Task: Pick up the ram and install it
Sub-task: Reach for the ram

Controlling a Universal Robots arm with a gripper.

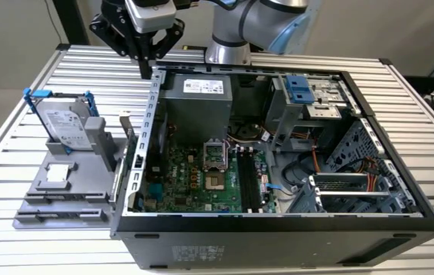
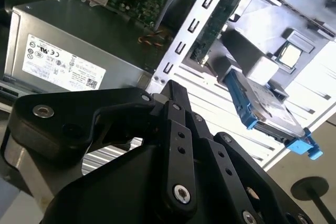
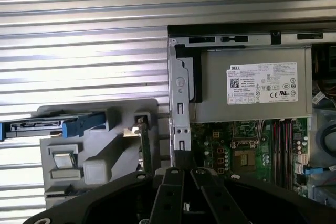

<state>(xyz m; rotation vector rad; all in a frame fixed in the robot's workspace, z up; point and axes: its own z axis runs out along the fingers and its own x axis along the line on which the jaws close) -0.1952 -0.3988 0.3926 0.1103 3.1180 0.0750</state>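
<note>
The ram (image 1: 129, 143) is a thin dark stick lying lengthwise between low end posts at the front of the grey holder (image 1: 63, 189). It also appears as a narrow dark strip in both wrist views (image 3: 145, 148) (image 2: 212, 27). My gripper (image 1: 147, 72) hangs above the case's far corner on the exterior view's left, farther back than the ram and apart from it. Its black fingers (image 2: 173, 103) are shut together with nothing between them, as the first wrist view's gripper (image 3: 182, 162) also shows. Long black slots (image 1: 249, 183) lie on the motherboard.
A silver hard drive (image 1: 69, 127) with blue rails stands upright in the holder. A small square chip (image 1: 58, 172) lies in front of it. Inside the case are a grey power supply (image 1: 198, 103), drive cages (image 1: 312, 97) and cables. Everything rests on a ribbed aluminium table (image 1: 18, 229).
</note>
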